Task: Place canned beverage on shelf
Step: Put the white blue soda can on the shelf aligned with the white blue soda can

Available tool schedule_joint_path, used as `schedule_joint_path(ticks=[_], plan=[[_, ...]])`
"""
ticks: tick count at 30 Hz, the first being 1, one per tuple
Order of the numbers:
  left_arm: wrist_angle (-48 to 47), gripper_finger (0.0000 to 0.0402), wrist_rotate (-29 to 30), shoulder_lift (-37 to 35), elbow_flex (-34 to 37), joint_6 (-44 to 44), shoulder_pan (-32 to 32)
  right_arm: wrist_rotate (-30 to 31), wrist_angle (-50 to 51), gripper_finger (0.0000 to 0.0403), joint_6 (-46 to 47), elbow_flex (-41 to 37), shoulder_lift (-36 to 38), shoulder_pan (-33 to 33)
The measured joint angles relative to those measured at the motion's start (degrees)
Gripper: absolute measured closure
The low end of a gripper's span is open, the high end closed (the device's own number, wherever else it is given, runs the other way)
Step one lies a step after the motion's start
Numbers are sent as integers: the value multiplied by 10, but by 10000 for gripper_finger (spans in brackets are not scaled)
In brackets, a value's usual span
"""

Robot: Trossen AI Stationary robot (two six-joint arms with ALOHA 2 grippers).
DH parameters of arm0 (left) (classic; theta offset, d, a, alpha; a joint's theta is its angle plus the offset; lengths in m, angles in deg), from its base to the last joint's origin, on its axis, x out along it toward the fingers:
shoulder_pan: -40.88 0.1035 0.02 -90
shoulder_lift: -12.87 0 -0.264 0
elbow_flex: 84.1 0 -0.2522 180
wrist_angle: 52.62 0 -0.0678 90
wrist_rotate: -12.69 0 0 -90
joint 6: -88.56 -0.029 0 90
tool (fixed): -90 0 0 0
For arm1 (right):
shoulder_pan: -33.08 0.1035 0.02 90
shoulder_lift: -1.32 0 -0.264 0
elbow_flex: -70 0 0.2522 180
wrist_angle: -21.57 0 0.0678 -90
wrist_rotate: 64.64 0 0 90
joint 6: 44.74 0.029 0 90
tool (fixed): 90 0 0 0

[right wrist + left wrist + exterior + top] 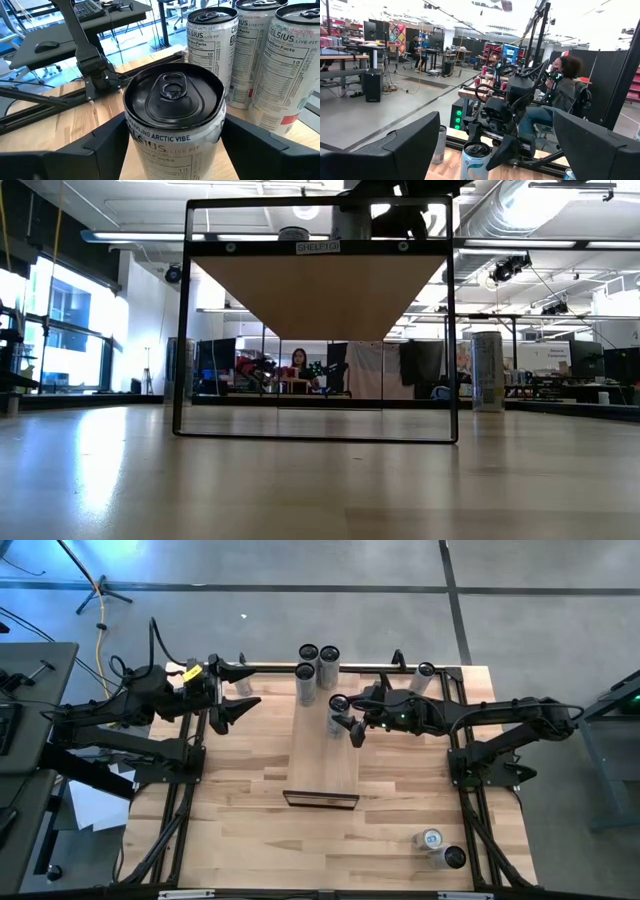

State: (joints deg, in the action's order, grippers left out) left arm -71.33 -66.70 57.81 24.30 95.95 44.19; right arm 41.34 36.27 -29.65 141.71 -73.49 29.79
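High view: shelf (322,755) at frame centre carries three cans at its top end; a fourth can (339,704) stands just below them, between the fingers of the right claw (346,717), closed on its sides. Left claw (232,692), upper left, open, empty. Two spare cans (440,848) lie lower right on the counter (250,830). Right wrist view: the fingers flank the can, touching it on both sides. Placement looks nearly complete; release and retreat remain.
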Motion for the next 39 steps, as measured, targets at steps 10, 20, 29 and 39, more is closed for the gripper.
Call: schedule_joint_path(ticks=[10,20,29,39], plan=[[0,45,0,0,0,0,0,-1,4,121,-27,0,0,0],[0,45,0,0,0,0,0,0,7,120,-30,0,0,-2],[0,45,0,0,0,-1,0,1,6,117,1,0,0,-2],[0,45,0,0,0,-1,0,1,10,12,-7,0,-1,-2]])
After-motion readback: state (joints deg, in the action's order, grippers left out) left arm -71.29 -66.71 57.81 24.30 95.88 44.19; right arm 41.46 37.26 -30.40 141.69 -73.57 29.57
